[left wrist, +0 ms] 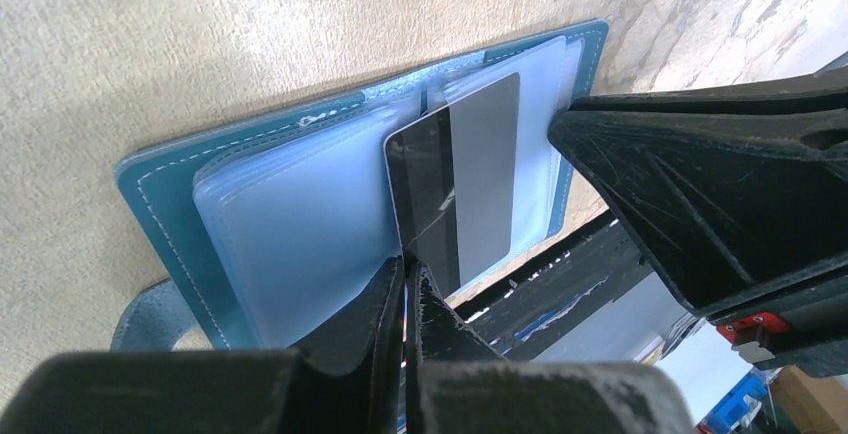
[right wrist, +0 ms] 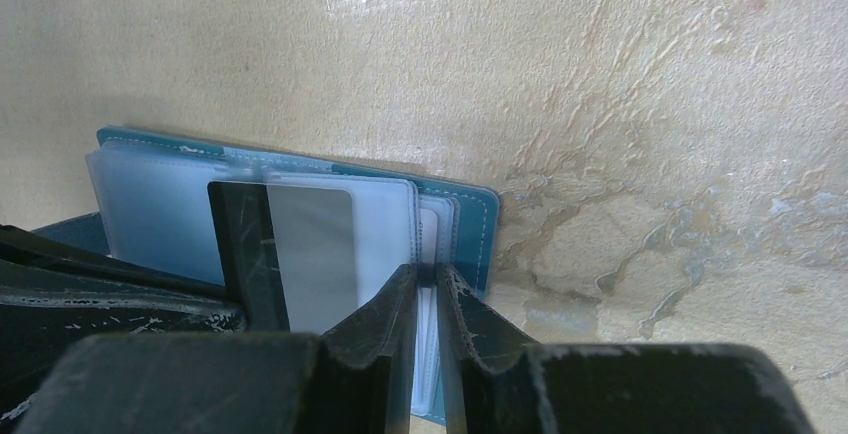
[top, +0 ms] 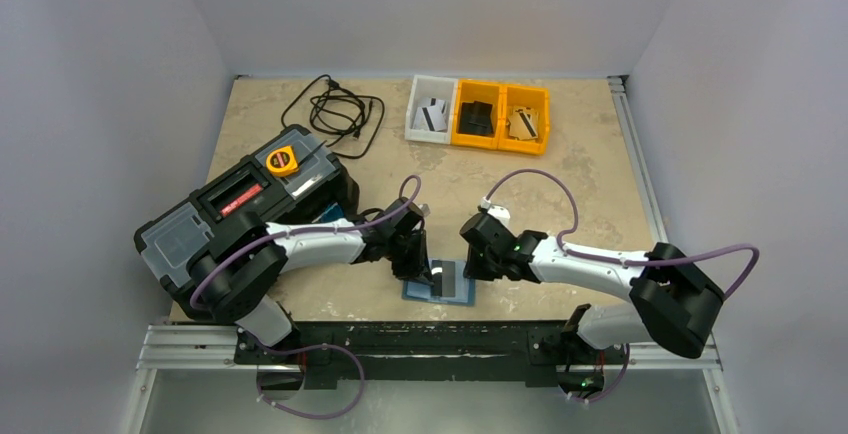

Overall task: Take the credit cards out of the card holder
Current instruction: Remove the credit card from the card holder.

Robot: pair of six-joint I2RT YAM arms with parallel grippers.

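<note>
Card point(left wrist: 485, 174) sits pinched in left jaws; right jaws clamp card holder point(right wrist: 478, 229) pocket edge.

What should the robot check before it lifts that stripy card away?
1. Left gripper shut on the grey striped card: ok, it pinches the edge.
2. Right gripper gripping the card holder by a clear pocket: ok.
3. Card holder lying open and flat on the table: ok.
4. Card fully clear of its pocket: cannot tell.
5. White bin has room: looks ok.
6. Other cards left in the holder: cannot tell.
</note>
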